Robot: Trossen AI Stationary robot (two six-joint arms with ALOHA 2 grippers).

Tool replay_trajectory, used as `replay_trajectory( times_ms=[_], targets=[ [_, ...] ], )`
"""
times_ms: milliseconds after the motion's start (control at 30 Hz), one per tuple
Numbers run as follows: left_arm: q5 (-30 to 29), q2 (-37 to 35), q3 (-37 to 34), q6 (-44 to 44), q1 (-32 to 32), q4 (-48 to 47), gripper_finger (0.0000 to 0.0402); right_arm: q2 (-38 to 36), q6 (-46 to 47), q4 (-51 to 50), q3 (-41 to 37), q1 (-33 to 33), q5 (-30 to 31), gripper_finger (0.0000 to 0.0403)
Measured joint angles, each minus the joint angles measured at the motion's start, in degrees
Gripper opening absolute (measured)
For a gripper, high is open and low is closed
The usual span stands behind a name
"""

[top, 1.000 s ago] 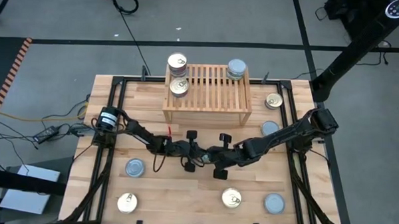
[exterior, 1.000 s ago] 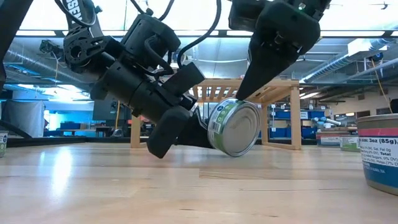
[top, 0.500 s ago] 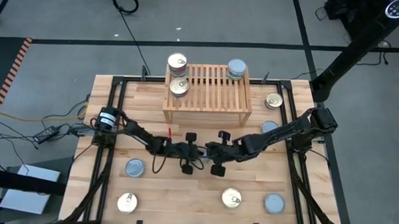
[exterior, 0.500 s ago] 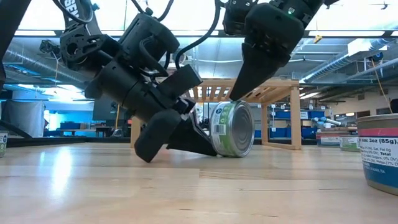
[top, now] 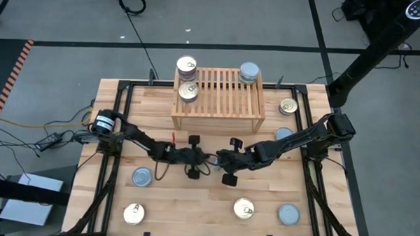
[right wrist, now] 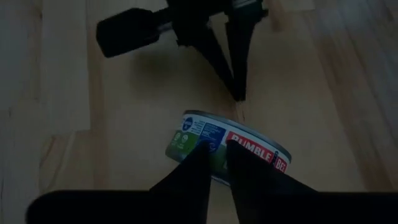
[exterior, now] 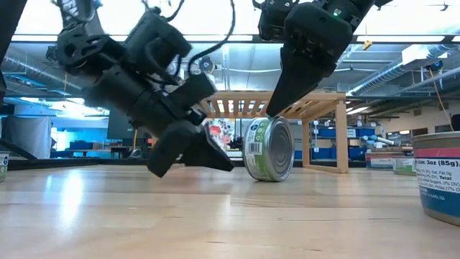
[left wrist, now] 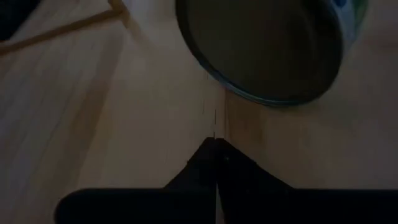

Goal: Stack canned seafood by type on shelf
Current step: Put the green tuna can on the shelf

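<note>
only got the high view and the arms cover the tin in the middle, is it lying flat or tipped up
observer: Tipped up. The low view shows the tin on its curved side on the table.
operator: right pincer gripping it
observer: No. The right pincer is slightly open, its tips resting on the tin's label from above.
operator: and the left
observer: The left pincer is shut, tips low at the table beside the tin, a small gap between them.
</note>
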Motion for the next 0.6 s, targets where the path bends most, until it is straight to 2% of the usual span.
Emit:
replay_trajectory(
  times_ms=[133,267,600],
  targets=[
    [2.5,0.07,-5.37,-3.5,-0.83,11.8,0.0005,-0.48,-1.05,0.67,-0.04,0.0,-0.23,0.0088],
    [3.19,0.07,-8.65,-4.37,-2.56,18.88,0.0005,-0.74,-3.27,-0.16,0.76,0.02,0.41,0.0121],
    [3.19,0.07,-9.15,-2.78,-3.38,21.04,0.0005,-0.92,-15.81,-4.85,7.63,1.1,2.27,0.0231]
  ],
)
